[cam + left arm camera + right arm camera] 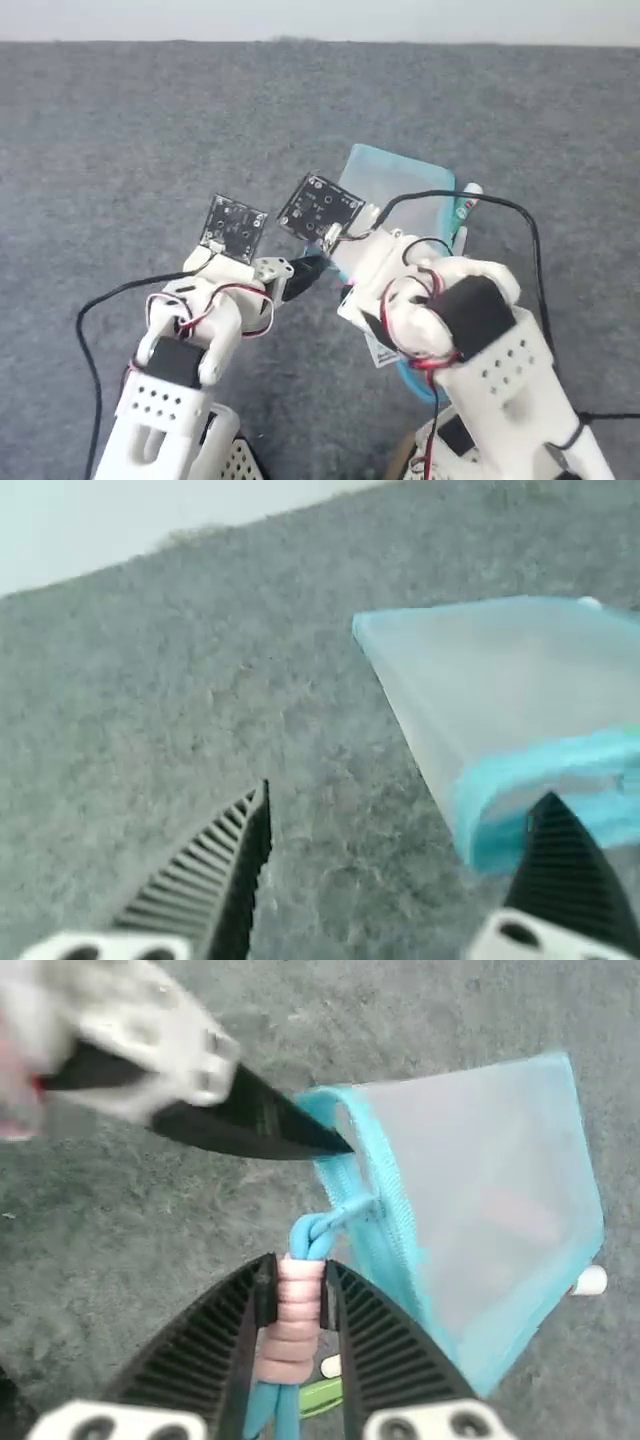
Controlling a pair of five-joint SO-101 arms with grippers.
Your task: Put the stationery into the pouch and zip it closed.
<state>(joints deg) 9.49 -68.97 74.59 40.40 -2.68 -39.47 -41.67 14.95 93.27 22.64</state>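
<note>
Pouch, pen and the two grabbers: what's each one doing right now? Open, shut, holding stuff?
Pouch: zip end lifted off the grey mat; can't tell how far it is zipped.
Zip pull: stretched out from the pouch.
Right gripper: shut on the zip pull.
Left gripper: open, one finger at the pouch's corner.
Pen: tip poking out past the pouch's edge.

We see a grey, felt-like surface (150,130) covering nearly the whole high view, from the lower edge up to a straight line near the top. Its nap is mottled, with lighter and darker flecks mixed evenly. Above that line, along the top edge of the frame, we see a narrow strip of pale, plain wall (320,18). The light falls soft and even across the grey. In the left wrist view we see grey meet pale along a slanted line.
</note>
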